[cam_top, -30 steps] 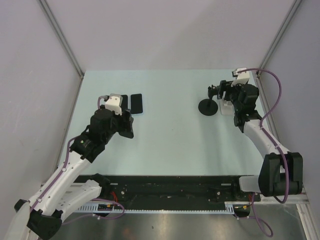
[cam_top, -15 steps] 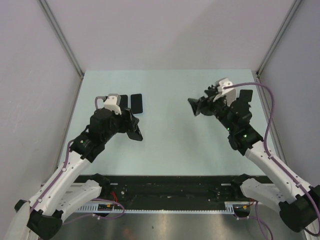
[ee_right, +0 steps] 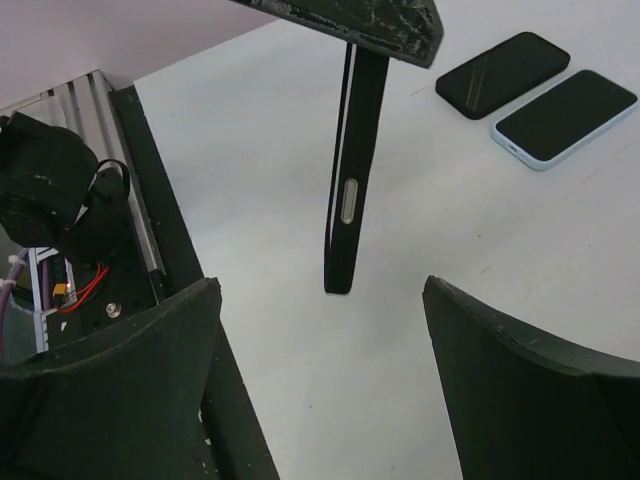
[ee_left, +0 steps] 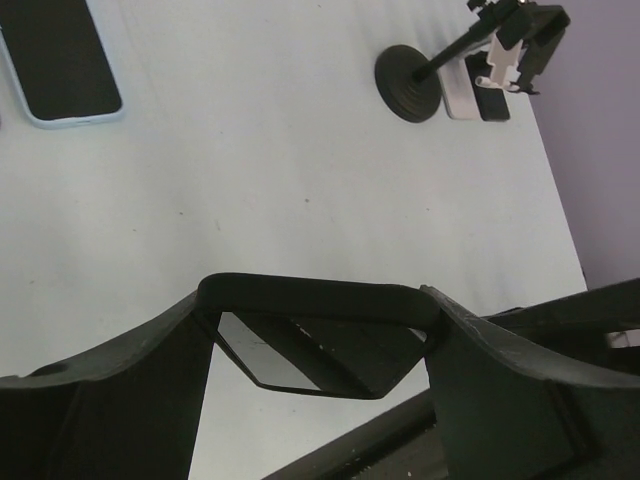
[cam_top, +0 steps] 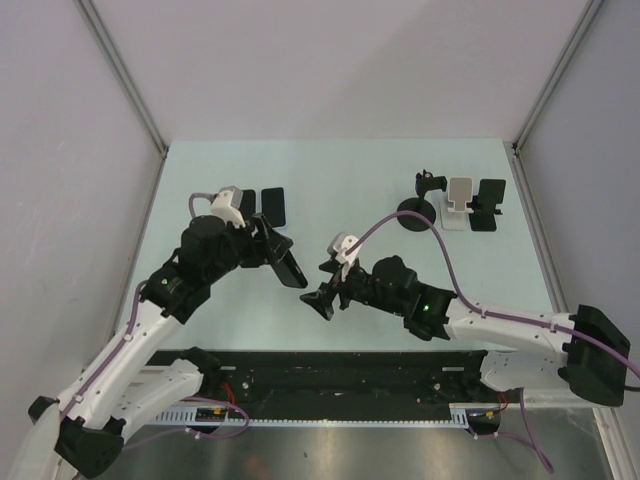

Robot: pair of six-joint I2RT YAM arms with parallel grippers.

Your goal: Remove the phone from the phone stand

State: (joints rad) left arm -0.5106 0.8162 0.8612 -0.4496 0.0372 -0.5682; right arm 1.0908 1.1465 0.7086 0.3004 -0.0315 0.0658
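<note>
Over the table (cam_top: 350, 190), left claw (cam_top: 286, 258) clamps phone (ee_right: 350, 170); right claw (ee_right: 320, 292) gapes wide.

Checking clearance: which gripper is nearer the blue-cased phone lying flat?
Left. The left gripper, shut on a black phone, is just in front of the blue-cased phone. The right gripper, open, is farther off, lower and to the right in the top view.

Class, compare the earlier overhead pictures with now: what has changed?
The right gripper, open, swung from the black round-based stand and white stand to mid-table. The left gripper edged right, holding a black slab phone. Both stands, the blue-cased phone and the dark phone beside it stayed put.
</note>
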